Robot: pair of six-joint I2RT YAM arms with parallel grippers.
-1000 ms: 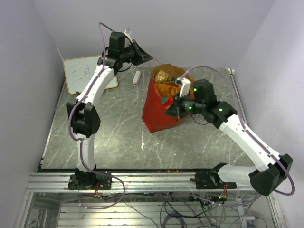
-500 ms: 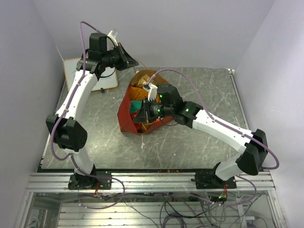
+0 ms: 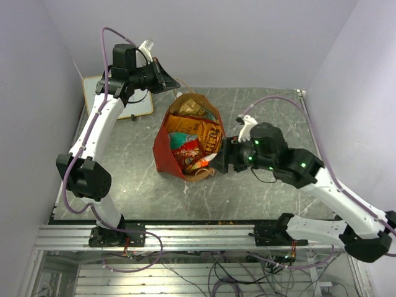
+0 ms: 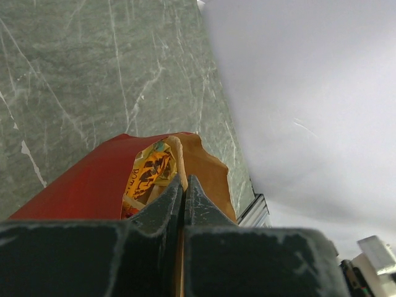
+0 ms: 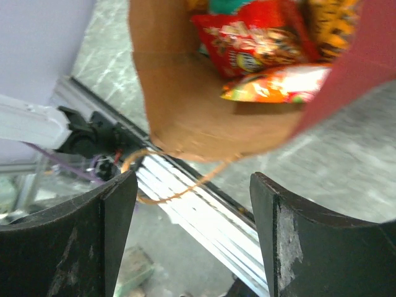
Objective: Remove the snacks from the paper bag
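Large red paper bag [image 3: 162, 153] sits tilted on the grey table [image 3: 124, 179], its mouth turned to the right arm.
The left gripper [image 4: 184, 185] is pinched tight on the bag's thin handle, while the right gripper [image 5: 193, 179] gapes wide at the mouth, holding nothing. The orange and red foil snack packets [image 3: 189, 151] inside look light, crinkly and slippery, so I'd nip one by a flat sealed edge.

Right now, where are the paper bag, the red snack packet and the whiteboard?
paper bag [image 3: 163, 150]: top view, red outer wall.
red snack packet [image 3: 187, 153]: top view, its middle.
whiteboard [image 3: 142, 106]: top view, visible right part.
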